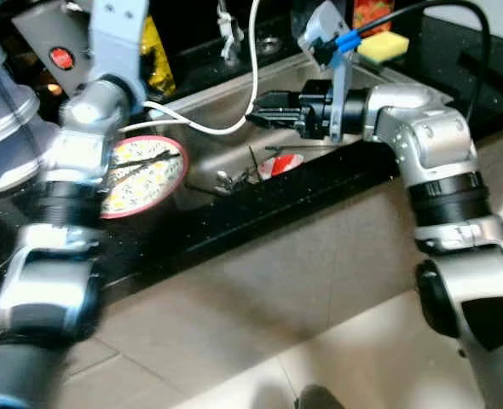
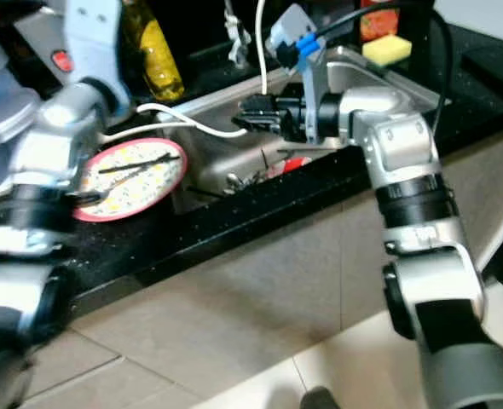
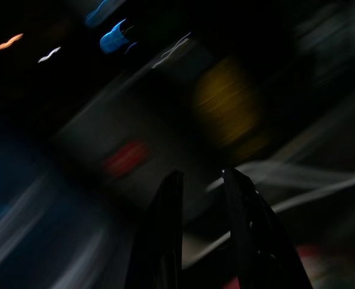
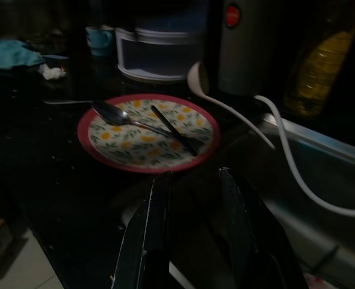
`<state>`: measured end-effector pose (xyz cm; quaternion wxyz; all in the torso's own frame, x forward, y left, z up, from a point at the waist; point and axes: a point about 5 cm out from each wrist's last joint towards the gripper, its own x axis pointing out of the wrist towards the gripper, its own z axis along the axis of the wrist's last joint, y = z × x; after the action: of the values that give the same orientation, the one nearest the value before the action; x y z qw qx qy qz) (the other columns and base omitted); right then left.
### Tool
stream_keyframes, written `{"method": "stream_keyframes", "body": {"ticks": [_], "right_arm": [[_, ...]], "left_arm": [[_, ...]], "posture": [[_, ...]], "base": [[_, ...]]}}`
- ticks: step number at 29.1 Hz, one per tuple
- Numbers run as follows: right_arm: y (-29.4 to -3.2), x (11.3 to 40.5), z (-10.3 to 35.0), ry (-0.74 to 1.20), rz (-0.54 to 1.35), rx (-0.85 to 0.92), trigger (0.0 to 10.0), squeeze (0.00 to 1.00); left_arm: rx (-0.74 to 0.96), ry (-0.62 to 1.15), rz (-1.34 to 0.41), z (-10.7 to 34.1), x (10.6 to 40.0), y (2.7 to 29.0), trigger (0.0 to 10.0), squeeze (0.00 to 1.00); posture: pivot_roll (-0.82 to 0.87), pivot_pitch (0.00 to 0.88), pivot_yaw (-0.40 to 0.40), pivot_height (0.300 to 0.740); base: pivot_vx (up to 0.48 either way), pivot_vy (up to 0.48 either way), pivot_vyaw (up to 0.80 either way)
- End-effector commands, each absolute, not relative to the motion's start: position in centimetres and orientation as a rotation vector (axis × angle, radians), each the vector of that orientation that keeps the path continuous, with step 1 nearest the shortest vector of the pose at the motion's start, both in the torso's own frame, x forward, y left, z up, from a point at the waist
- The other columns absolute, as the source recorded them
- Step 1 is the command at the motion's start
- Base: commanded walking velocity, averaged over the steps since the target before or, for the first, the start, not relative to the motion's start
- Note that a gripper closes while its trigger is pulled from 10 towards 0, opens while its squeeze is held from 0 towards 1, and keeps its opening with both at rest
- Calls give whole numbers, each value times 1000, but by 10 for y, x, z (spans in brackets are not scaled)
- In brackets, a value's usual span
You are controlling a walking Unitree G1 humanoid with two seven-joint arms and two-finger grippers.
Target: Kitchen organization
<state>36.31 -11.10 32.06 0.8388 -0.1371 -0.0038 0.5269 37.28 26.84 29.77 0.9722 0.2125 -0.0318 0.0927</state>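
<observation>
A red-rimmed floral plate [image 1: 149,175] lies on the black counter [image 1: 192,230] left of the steel sink [image 1: 209,111]. On the plate rest a metal spoon [image 4: 114,113] and a thin black utensil [image 4: 174,129]. My right gripper [image 1: 256,112] hovers over the sink, fingers pointing left toward the plate, open and empty. Down in the basin lie a few utensils [image 1: 234,177] and a red-and-white item [image 1: 279,164]. My left arm is raised at the left. Its gripper [image 3: 201,176] appears in the blurred, dark left wrist view, fingers apart with nothing between them.
A white curved hose or cable runs from beside the plate across the sink. A yellow oil bottle [image 2: 153,51], a tap [image 1: 226,34] and a yellow sponge [image 1: 384,44] stand behind the sink. Beige cabinet front and floor tiles [image 1: 260,375] lie below the counter edge.
</observation>
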Motion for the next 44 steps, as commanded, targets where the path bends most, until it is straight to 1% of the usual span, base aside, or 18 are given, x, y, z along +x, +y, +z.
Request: {"method": "stream_keyframes", "body": {"ticks": [1,2,3,4,8,9,10,17,20,24,29,33,35,37,39,40,42,44], "right_arm": [[-104,363,322,-20,1140,-294,10000,0],[-104,363,322,-21,1141,-293,10000,0],[-102,365,322,-26,1142,-286,10000,0],[-102,365,322,-26,1142,-286,10000,0],[-99,366,322,-32,1147,-279,10000,0],[-97,366,322,-31,1152,-277,10000,0],[-84,367,310,7,1214,-251,10000,0],[-77,367,304,25,1237,-251,10000,0],[-67,368,301,33,1261,-244,10000,0],[-59,369,300,38,1278,-236,10000,0],[-59,370,299,51,1285,-247,10000,0],[-59,371,300,55,1287,-254,10000,0],[-60,372,301,55,1283,-257,10000,0],[-60,373,302,56,1278,-260,10000,0],[-60,373,302,56,1277,-262,10000,0],[-60,373,302,57,1276,-263,10000,0],[-61,373,302,57,1269,-264,10000,0],[-62,374,302,57,1266,-265,10000,0]], "left_arm": [[455,-27,251,296,366,288,10000,0],[490,-13,283,295,361,299,10000,0],[527,38,404,284,348,326,10000,0],[527,38,404,284,348,326,10000,0],[487,95,517,272,334,347,10000,0],[441,108,555,271,324,359,10000,0],[386,226,565,258,289,400,10000,0],[380,244,570,252,287,400,10000,0],[381,271,550,249,281,401,10000,0],[349,326,528,239,270,410,10000,0],[309,370,484,227,263,411,10000,0],[341,431,498,217,258,414,10000,0],[329,449,441,211,262,407,10000,0],[311,401,336,213,275,390,10000,0],[306,373,297,217,280,383,10000,0],[299,341,256,223,286,376,10000,1000],[262,286,165,236,296,360,10000,1000],[245,272,133,240,299,355,10000,1000]], "posture": [[-79,21,173,740],[-74,21,171,740],[-55,21,165,740],[-55,21,165,740],[-48,27,157,740],[-38,32,150,740],[22,79,105,740],[29,82,101,740],[54,98,77,740],[62,112,60,740],[57,122,34,740],[55,123,25,740],[47,127,18,740],[41,128,20,740],[40,128,22,740],[36,128,25,740],[27,129,34,740],[27,129,34,740]], "base": [[0,0,0],[0,0,0],[0,0,0],[0,0,0],[0,0,0],[0,0,0],[0,0,0],[0,0,0],[0,0,0],[0,0,0],[0,0,0],[0,0,0],[0,0,0],[0,0,0],[0,0,0],[0,0,0],[0,0,0],[0,0,0]]}}
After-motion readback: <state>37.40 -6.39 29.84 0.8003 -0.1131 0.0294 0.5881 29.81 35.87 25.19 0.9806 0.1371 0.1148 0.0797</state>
